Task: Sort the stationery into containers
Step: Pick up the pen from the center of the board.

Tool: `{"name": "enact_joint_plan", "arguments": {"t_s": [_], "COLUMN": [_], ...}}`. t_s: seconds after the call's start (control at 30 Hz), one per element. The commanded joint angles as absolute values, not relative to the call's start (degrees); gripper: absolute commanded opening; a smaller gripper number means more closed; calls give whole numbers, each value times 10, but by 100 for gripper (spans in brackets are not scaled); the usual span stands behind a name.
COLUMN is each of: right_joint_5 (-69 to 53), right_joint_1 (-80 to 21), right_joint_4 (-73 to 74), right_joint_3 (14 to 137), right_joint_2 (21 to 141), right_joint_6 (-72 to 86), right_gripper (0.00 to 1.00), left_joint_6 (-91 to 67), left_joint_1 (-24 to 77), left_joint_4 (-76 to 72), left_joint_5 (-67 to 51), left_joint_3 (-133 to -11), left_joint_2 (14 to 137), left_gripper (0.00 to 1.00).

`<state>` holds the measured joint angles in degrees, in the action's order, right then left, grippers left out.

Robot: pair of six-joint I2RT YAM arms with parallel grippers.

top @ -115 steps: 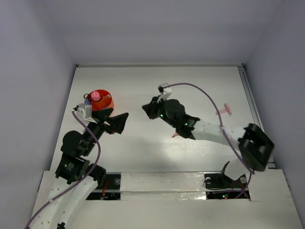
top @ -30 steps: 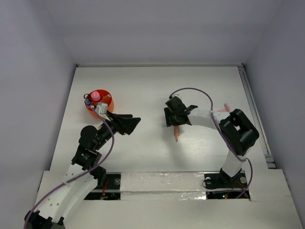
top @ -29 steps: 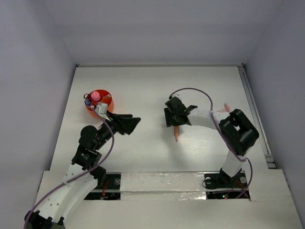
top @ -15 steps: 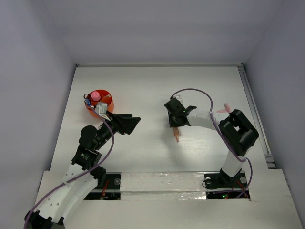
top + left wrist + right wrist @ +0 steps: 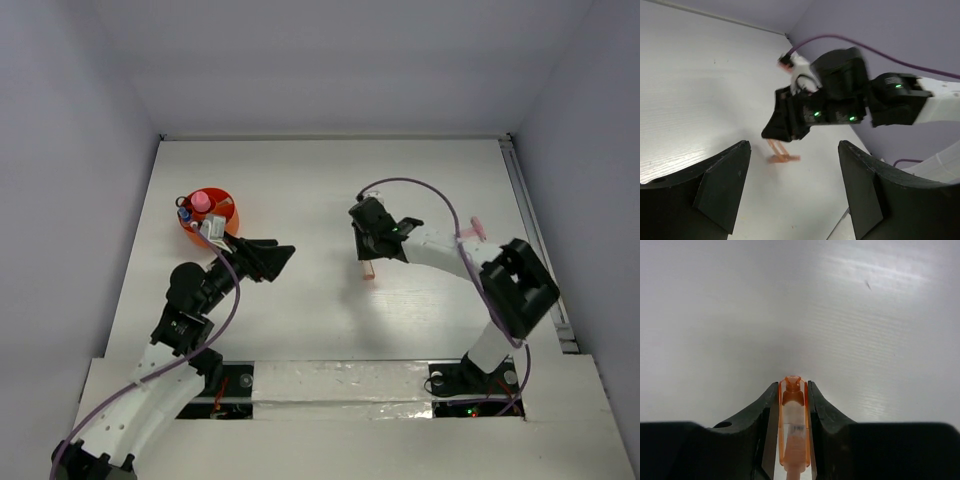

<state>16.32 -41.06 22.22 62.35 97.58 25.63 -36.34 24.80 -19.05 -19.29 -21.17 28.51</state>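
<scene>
My right gripper [image 5: 369, 252] is shut on the orange marker [image 5: 792, 427] and holds it off the table, mid-table; its tip pokes out past the fingertips [image 5: 771, 395]. The marker also shows in the top view [image 5: 368, 267] and in the left wrist view [image 5: 779, 152], hanging under the right gripper [image 5: 790, 132]. The round orange-red cup [image 5: 229, 213] stands at the left and holds a pink tube [image 5: 201, 201] and a blue-white marker [image 5: 184, 213]. My left gripper [image 5: 280, 258] is open and empty, just right of the cup, its fingers [image 5: 722, 185] wide apart.
A small pink item [image 5: 472, 228] lies at the table's right side near the right arm's elbow. A rail [image 5: 530, 230] runs along the right edge. Purple walls close in the table on three sides.
My right gripper has moved down and right and lifted the orange marker off the table. The right arm's elbow has swung in to the left. The left arm has moved down and right.
</scene>
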Motion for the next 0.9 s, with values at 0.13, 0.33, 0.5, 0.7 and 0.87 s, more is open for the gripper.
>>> {"name": "enact_joint_plan", "arguments": {"t_s": [0.13,0.33,0.5,0.7,0.87], "right_joint_5": [27,4,-35,-56,-86], "right_joint_1": [-418,-418,-418,-418,-418], "right_joint_4": [44,26,6,24,53], "right_joint_3": [666,664,662,692,711], "right_joint_2": [802,797,778,766,763], "right_joint_6": [236,247,270,272,282], "right_gripper": [3,2,3,3,3], "left_joint_6": [-381,-381,-357,-295,-238], "left_joint_1": [251,296,358,388,405], "left_joint_4": [-256,-312,-356,-370,-409], "left_joint_5": [-206,-201,-146,-80,-67], "left_joint_3": [-179,-182,-186,-193,-188], "left_joint_2": [321,380,402,404,396], "left_gripper": [68,72,72,71,71]}}
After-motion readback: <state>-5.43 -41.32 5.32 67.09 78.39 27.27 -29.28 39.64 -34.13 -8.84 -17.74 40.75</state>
